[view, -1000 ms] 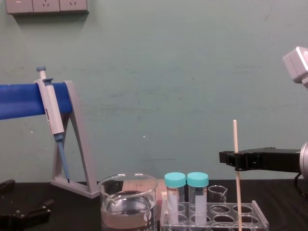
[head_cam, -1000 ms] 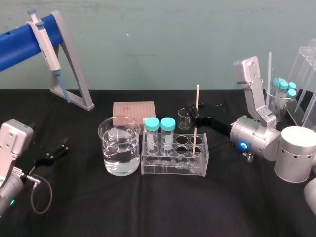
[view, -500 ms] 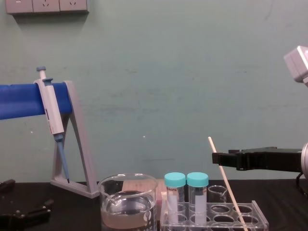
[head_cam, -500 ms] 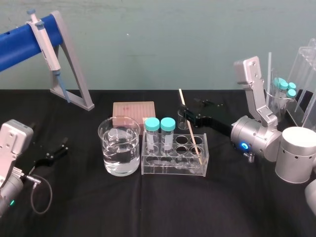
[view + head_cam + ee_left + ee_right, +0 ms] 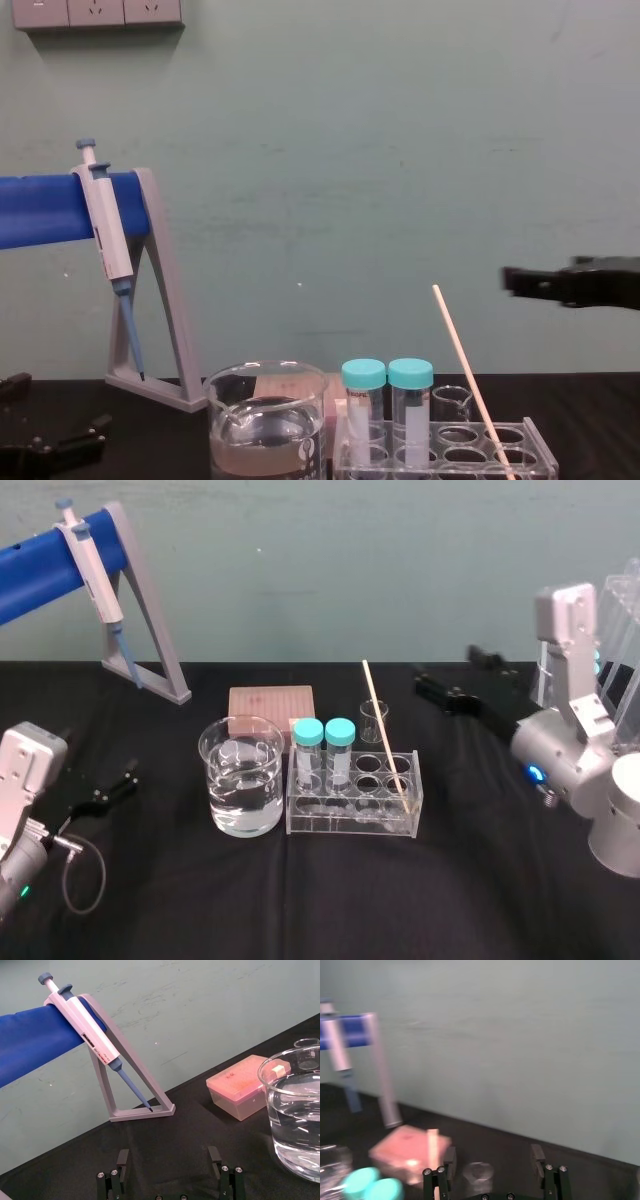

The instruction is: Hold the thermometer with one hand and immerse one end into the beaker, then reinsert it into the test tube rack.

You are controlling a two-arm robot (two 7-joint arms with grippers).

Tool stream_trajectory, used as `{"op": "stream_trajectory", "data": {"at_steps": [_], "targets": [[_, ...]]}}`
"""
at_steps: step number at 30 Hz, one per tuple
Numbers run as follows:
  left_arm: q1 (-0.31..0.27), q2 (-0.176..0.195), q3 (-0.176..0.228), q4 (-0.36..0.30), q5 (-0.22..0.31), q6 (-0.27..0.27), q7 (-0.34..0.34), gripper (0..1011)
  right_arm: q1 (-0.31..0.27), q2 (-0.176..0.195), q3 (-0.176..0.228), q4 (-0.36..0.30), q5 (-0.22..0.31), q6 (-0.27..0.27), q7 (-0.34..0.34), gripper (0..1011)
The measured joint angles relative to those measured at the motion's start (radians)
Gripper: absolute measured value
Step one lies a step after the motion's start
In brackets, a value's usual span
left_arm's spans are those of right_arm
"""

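The thermometer (image 5: 385,728) stands in a right-hand hole of the clear test tube rack (image 5: 350,822), leaning so its top tips left and back; the chest view shows the thermometer (image 5: 470,375) slanting up out of the rack (image 5: 540,452). Left of the rack sits the wide beaker (image 5: 241,790) holding water. My right gripper (image 5: 447,672) hangs open above and to the right of the rod, touching nothing. The right wrist view shows that gripper (image 5: 493,1157) with wide jaws and nothing between them. My left gripper (image 5: 115,785) rests open low at the left, with the beaker (image 5: 295,1115) off to its side.
Two teal-capped tubes (image 5: 324,748) stand in the rack's left holes. A small glass beaker (image 5: 374,720) and a pink tip box (image 5: 271,702) sit behind it. A pipette (image 5: 90,560) hangs on the grey-and-blue stand (image 5: 145,620) at the back left. Clear racks (image 5: 610,630) stand at the far right.
My right gripper opened and let go of the thermometer, then drew back to the right and upward. The thermometer tipped from upright to leaning left in the rack.
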Motion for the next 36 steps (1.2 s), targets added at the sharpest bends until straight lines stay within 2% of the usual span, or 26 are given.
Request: {"op": "stream_trajectory", "data": {"at_steps": [2,3,5,6,7,10,15,19,36], "targets": [[0.0,0.0,0.0,0.0,0.0,0.0,0.0,1004,-0.03,-0.004,0.019,-0.023,-0.021,-0.012,-0.05,968],[0.0,0.0,0.0,0.0,0.0,0.0,0.0,1004,-0.059,-0.013,0.035,-0.038,-0.044,-0.027,-0.103,1003],[0.0,0.0,0.0,0.0,0.0,0.0,0.0,1004,-0.094,-0.029,0.053,-0.043,-0.079,-0.049,-0.171,1003],[0.0,0.0,0.0,0.0,0.0,0.0,0.0,1004,-0.094,-0.029,0.053,-0.043,-0.079,-0.049,-0.171,1003],[0.0,0.0,0.0,0.0,0.0,0.0,0.0,1004,-0.109,-0.042,0.058,-0.036,-0.102,-0.065,-0.209,1003],[0.0,0.0,0.0,0.0,0.0,0.0,0.0,1004,-0.118,-0.064,0.058,0.008,-0.14,-0.096,-0.252,1003],[0.0,0.0,0.0,0.0,0.0,0.0,0.0,1004,-0.111,-0.104,0.055,0.122,-0.155,-0.137,-0.26,1003],[0.0,0.0,0.0,0.0,0.0,0.0,0.0,1003,-0.108,-0.125,0.059,0.183,-0.14,-0.14,-0.233,1003],[0.0,0.0,0.0,0.0,0.0,0.0,0.0,1004,-0.107,-0.119,0.056,0.168,-0.142,-0.14,-0.235,1003]]}}
